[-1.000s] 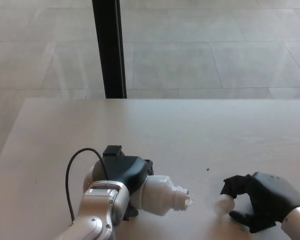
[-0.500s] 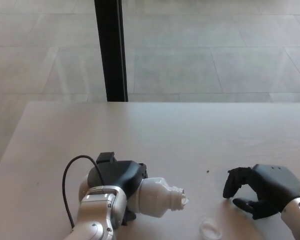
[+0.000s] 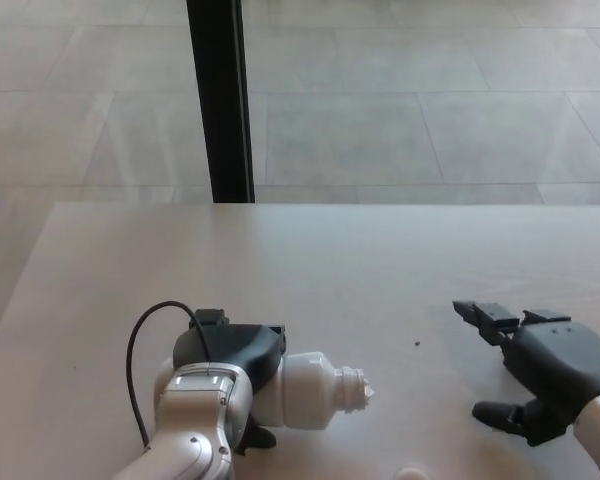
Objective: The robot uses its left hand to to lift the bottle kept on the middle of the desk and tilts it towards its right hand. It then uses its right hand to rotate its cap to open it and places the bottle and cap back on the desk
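A pale desk point(image 3: 310, 260) seen from above, with a tiled floor and a black post point(image 3: 220, 100) beyond its far edge. At near left, the left hand point(image 3: 230, 350) grips a white bottle point(image 3: 315, 390), fingers wrapped around its body, tilted so the open threaded neck points right. At near right, the right hand point(image 3: 540, 370) hovers with fingers spread, holding nothing. The cap point(image 3: 412, 472) lies on the desk at the near edge, between the hands.

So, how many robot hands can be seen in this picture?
2. The left hand is at the lower left, holding the tilted bottle. The right hand is at the lower right, open and empty.
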Motion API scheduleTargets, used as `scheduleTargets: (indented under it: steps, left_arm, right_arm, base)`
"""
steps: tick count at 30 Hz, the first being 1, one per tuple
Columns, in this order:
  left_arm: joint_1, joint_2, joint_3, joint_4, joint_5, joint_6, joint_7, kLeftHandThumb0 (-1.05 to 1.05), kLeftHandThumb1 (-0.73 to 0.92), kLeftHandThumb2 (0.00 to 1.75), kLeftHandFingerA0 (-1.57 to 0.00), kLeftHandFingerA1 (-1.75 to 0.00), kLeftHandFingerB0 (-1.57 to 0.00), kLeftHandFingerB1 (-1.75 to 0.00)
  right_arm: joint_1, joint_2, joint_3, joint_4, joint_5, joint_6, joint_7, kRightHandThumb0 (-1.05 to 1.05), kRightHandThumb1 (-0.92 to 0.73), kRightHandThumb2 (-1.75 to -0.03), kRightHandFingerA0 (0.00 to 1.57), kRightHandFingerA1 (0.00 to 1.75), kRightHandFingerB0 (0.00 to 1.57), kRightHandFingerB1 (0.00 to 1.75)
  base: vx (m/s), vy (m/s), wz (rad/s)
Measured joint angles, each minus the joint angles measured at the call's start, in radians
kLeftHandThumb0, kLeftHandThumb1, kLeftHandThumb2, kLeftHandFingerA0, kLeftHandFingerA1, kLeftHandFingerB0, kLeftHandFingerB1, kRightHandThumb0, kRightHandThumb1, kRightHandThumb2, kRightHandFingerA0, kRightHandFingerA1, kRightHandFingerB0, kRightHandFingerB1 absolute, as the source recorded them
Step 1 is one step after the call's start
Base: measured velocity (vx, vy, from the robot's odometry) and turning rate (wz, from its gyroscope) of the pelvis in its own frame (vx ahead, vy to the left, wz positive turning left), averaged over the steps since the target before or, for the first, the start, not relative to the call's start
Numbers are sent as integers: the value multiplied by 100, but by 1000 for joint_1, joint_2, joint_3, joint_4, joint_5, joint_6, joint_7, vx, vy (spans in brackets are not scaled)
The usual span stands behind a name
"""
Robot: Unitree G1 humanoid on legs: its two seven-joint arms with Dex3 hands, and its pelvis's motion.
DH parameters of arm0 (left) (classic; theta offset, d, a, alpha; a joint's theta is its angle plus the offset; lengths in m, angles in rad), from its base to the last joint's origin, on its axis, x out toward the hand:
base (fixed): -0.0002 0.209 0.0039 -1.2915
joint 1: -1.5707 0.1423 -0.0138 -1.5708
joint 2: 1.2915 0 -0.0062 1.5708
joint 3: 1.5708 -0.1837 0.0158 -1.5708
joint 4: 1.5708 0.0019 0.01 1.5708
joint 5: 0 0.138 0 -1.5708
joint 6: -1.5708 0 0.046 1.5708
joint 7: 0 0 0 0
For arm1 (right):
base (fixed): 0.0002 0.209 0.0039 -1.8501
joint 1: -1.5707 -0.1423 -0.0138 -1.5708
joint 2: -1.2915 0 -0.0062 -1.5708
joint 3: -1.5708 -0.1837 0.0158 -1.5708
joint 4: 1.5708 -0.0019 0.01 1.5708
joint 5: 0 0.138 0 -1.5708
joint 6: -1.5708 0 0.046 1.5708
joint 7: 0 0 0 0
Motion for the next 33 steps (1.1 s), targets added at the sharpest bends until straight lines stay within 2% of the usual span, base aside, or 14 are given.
scheduleTargets:
  steps: [5, 8, 9, 11, 15, 20, 22, 24, 25, 26, 28, 29, 30, 33]
  left_arm:
    - [-8, 7, 5, 10, 12, 19, -59, -94, 54, 93, 0, -20, 0, -1]
    - [-15, 8, 20, 16, 9, 27, -97, -97, 65, 60, 0, 0, 0, 0]
    - [-16, 9, 25, 17, 8, 30, -107, -104, 50, 85, 0, 0, 0, 0]
    - [-18, 15, 34, 18, 5, 32, -134, -101, 66, 60, 0, 0, 0, 0]
    - [-20, 25, 46, 17, 4, 35, -168, -99, 66, 60, 0, 0, 0, 0]
    - [-22, 29, 67, 6, -5, 35, -209, -105, 51, 87, 0, 0, 0, 0]
    - [-18, 31, 85, -5, -16, 35, -227, -105, 69, 63, 0, 0, 0, 0]
    - [-12, 37, 109, -21, -33, 34, -242, -105, 72, 64, 0, 0, 0, 0]
    - [-8, 38, 120, -28, -39, 34, -247, -105, 71, 63, 0, 0, 0, 0]
    - [-3, 38, 134, -37, -47, 34, -250, -105, 72, 64, 0, 0, 0, 0]
    - [12, 34, 170, -53, -66, 31, -249, -105, 73, 65, 0, 0, 0, 0]
    - [19, 32, 185, -58, -74, 29, -248, -105, 76, 67, 0, 0, 0, 0]
    - [29, 28, 208, -67, -84, 25, -243, -105, 83, 67, 0, 0, 0, 0]
    - [56, 11, 263, -84, -111, 13, -219, -105, 91, 72, 0, 0, 0, 0]
  right_arm:
    - [25, 2, -2, 8, -2, 2, -2, -80, -58, -95, 0, 32, 2, 26]
    - [30, 1, -12, 9, -1, 0, -4, -78, -55, -93, 0, 34, 0, 30]
    - [31, 2, -14, 12, -1, -2, -6, -74, -54, -91, 0, 35, 0, 34]
    - [33, 2, -20, 18, 1, -5, -14, -77, -53, -90, 0, 32, 0, 32]
    - [41, 2, -29, 13, 1, -6, -17, -82, -54, -88, 0, 30, 0, 31]
    - [48, 1, -40, 12, 2, -15, -23, -75, -51, -90, 0, 34, 3, 36]
    - [51, 0, -43, 12, 2, -19, -26, -68, -73, -61, 0, 33, 4, 37]
    - [57, -2, -47, 13, 2, -24, -29, -72, -53, -92, 0, 38, 3, 40]
    - [59, -4, -50, 13, 2, -26, -31, -66, -69, -66, 0, 29, 5, 36]
    - [62, -7, -53, 13, 2, -27, -32, -71, -52, -92, 0, 38, 3, 40]
    - [64, -10, -57, 13, 2, -29, -33, -71, -52, -92, 0, 38, 2, 42]
    - [65, -11, -59, 14, 2, -30, -34, -68, -72, -69, 0, 36, 7, 39]
    - [66, -12, -61, 17, 2, -32, -37, -72, -52, -92, 0, 42, 5, 44]
    - [69, -14, -66, 24, 2, -40, -47, -73, -53, -92, 0, 43, 6, 44]
  base:
    - [0, 0, 0]
    - [0, 0, 0]
    - [0, 0, 0]
    - [0, 0, 0]
    - [0, 0, 0]
    - [0, 0, 0]
    - [0, 0, 0]
    - [0, 0, 0]
    - [0, 0, 0]
    - [0, 0, 0]
    - [0, 0, 0]
    - [0, 0, 0]
    - [0, 0, 0]
    - [0, 0, 0]
